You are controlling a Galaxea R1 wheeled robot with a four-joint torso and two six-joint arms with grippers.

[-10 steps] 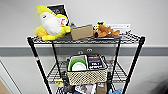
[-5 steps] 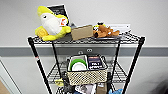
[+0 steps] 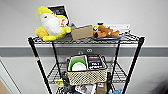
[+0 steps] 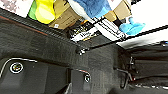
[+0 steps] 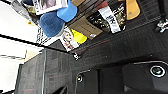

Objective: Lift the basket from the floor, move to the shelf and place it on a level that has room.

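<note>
Now basket [image 3: 86,75] level on shelf [image 3: 130,72], long axis crosswise; claw states unclear.

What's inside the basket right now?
The basket on the rack's second tier holds a green and white round dish and a dark printed packet. Anything beneath them is hidden by the woven sides.
</note>
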